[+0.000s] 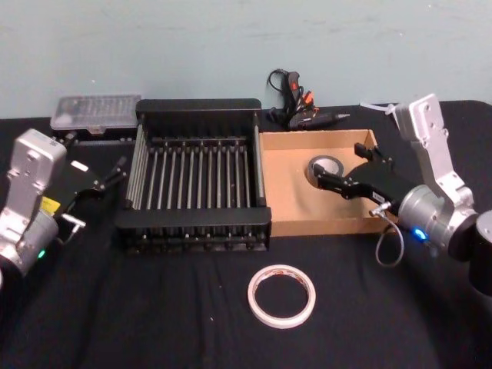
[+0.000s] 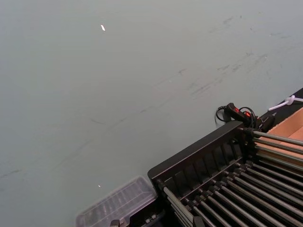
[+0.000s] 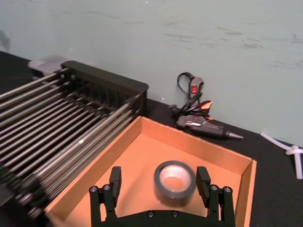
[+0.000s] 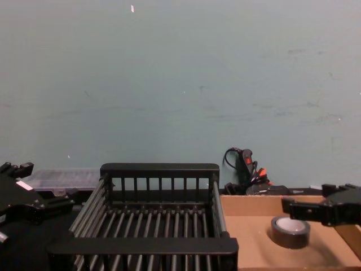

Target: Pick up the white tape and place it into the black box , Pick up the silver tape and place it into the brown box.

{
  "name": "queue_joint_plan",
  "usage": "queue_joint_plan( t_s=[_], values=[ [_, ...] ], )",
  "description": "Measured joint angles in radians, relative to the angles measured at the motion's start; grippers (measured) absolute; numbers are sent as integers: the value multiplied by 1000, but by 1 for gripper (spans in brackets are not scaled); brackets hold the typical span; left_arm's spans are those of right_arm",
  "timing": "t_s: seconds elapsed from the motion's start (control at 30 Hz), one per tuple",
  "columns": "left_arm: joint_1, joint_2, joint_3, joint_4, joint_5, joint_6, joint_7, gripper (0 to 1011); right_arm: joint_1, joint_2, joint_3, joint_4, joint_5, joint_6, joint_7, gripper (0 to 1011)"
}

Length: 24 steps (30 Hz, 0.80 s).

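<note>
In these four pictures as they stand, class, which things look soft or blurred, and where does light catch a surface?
Right wrist view: the black box's nearest bars smear into blur, while the silver tape between the open right tool is crisp. Left wrist view: the clear plastic case is soft. Head view: the white tape is sharp, with the left tool over the cloth.
</note>
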Motion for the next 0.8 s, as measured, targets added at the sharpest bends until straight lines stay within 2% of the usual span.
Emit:
queue_joint_plan(
  t_s=[0.43,0.8],
  values=[
    [0,0,0,0,0,0,0,1001,-130,82,-12,-132,47,-1,35,1002],
    [0,0,0,0,0,0,0,1001,-212,125,-42,-180,48,-44,37,1003]
  ],
)
